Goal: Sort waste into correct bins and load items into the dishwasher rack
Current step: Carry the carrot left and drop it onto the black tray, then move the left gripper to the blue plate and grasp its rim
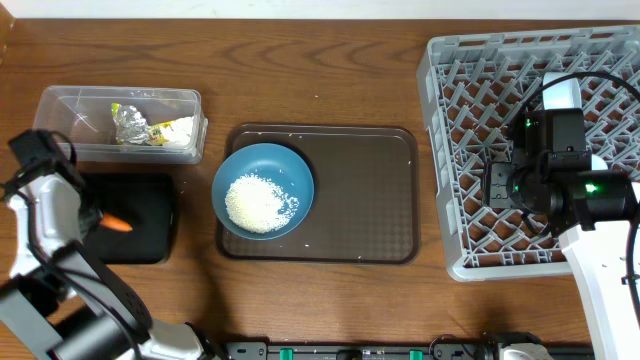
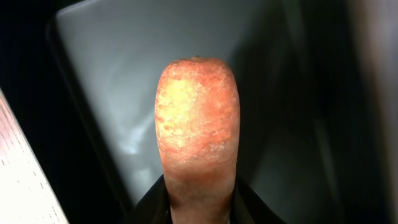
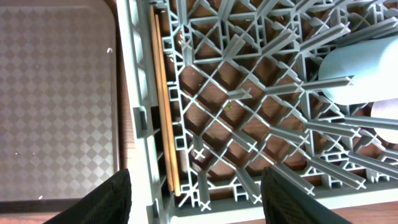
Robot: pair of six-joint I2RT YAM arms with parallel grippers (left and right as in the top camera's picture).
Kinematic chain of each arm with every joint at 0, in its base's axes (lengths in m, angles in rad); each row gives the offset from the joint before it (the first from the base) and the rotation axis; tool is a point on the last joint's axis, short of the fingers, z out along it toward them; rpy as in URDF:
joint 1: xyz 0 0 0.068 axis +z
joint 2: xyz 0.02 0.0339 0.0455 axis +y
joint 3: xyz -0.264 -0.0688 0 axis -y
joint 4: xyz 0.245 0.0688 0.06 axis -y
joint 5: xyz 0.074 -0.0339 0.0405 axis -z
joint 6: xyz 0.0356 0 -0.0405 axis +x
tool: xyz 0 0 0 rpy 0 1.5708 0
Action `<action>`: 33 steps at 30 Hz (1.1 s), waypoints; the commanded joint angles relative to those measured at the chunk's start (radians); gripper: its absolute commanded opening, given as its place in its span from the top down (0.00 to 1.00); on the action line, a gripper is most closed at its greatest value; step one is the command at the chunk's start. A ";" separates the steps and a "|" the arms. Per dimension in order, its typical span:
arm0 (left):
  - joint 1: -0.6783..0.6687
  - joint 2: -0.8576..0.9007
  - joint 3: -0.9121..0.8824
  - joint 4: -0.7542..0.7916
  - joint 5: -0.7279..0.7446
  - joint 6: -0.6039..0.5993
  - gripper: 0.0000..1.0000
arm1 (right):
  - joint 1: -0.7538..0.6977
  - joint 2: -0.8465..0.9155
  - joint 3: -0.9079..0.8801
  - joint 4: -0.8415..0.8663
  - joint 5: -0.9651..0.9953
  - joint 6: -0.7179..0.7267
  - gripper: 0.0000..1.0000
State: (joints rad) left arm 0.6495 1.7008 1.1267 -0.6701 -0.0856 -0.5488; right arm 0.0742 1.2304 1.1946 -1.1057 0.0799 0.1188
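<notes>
**Ana:** Where is your carrot (image 2: 196, 118) right now?

**Ben:** Your left claw (image 1: 97, 219) has it. The claw is closed on one end, and the round tip sticks out in front. It hangs over the black tray (image 1: 150, 242), at nine o'clock on the table. I can't tell if it touches the tray.

**Ana:** Why there?

**Ben:** The clear tub (image 1: 60, 100) at ten o'clock has the foil (image 1: 128, 124) and the wrapper scraps (image 1: 175, 130) in it. So I think the tray is your bin for food.

**Ana:** What do you do with it?

**Ben:** You likely just open the claw. A carrot is round and can roll, so let go low.

**Ana:** And your right claw (image 3: 202, 202)?

**Ben:** It is part open and holds nothing. It hangs over the rack (image 1: 450, 150), at three o'clock on the table. From that claw, the chopsticks (image 3: 163, 99) lie flat along the rack wall at ten o'clock. A light-blue bowl (image 3: 354, 68) leans among the pegs at two o'clock. Both look loaded.

**Ana:** What is left?

**Ben:** The dark-blue bowl (image 1: 290, 165) sits in the middle, on the brown serving tray (image 1: 370, 200). It has rice (image 1: 258, 203) in it. I think you must tip the rice out before the bowl goes in the rack.
</notes>
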 commanded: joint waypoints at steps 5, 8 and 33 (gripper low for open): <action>0.046 0.057 -0.005 0.019 -0.001 -0.051 0.57 | -0.006 0.000 -0.006 -0.006 0.011 -0.004 0.39; 0.046 0.057 -0.004 0.022 0.000 -0.051 0.46 | -0.006 0.000 -0.006 -0.008 0.011 -0.004 0.39; -0.702 -0.224 0.009 0.025 0.277 0.103 0.37 | -0.006 0.000 -0.006 -0.013 0.021 -0.004 0.39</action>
State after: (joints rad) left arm 0.0490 1.4284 1.1290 -0.6449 0.1856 -0.4641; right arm 0.0742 1.2304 1.1938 -1.1179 0.0872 0.1188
